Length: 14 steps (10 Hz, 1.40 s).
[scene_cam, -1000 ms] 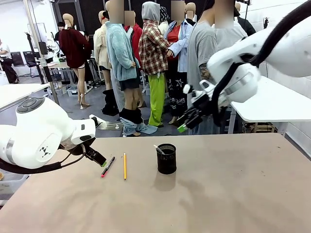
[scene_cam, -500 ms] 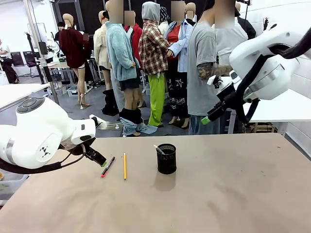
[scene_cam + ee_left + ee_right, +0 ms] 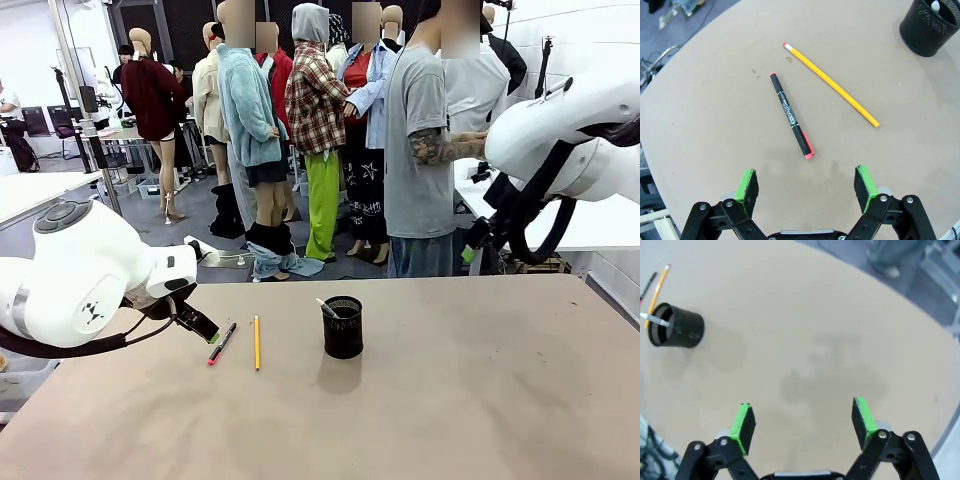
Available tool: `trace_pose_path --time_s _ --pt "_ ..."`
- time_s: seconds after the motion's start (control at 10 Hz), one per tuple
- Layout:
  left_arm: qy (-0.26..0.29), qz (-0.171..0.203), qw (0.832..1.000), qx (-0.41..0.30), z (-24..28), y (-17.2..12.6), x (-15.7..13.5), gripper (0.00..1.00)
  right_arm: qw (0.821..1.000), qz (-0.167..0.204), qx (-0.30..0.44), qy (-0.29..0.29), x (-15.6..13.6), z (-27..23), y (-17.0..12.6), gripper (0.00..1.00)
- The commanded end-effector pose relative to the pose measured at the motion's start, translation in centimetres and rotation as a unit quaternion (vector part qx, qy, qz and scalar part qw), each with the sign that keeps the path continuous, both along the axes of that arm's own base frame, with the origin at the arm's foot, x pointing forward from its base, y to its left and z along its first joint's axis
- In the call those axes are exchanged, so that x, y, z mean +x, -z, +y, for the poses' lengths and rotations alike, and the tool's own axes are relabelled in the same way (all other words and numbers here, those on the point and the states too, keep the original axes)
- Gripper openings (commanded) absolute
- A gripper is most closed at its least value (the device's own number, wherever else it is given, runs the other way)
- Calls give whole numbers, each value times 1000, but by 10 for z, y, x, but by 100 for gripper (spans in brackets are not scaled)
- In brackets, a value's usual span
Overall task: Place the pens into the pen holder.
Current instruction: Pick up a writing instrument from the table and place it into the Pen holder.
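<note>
Left wrist view: the left pincer (image 3: 807,182) gapes wide and empty just short of the black pen (image 3: 790,116), lying on the counter (image 3: 715,125) beside the yellow pencil (image 3: 832,85); best centre over its mid-barrel, pads (image 3: 747,186) astride, then close and carry to the pen holder (image 3: 929,31).

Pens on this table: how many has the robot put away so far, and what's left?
One looks done: the white-grey pen stands in the pen holder. In hand: nothing; the left hand hangs open near the black pen, and the right hand is open and empty. Left: the black pen and the yellow pencil, both lying on the table.
</note>
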State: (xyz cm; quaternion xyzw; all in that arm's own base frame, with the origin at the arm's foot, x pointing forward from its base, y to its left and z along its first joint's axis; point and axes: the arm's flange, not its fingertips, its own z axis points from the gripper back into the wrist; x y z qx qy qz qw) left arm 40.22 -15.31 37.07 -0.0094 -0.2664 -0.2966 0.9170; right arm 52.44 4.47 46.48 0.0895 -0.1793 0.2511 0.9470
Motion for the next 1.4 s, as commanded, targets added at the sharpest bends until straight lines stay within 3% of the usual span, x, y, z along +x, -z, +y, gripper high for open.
trace_pose_path --time_s 0.0,0.3,0.7,1.3 --pt "0 0 1000 0 0 0 0 100 999 44 3 29 -5 1 -8 96" --pt "-51 31 998 12 -23 -7 51 100 1000 23 -3 18 -5 -3 -2 96" --pt "-110 126 986 19 -28 6 125 100 1000 23 -3 18 -5 -3 -2 96" --pt "-132 182 974 18 -10 48 157 100 1000 23 -3 18 -5 -3 -2 96"
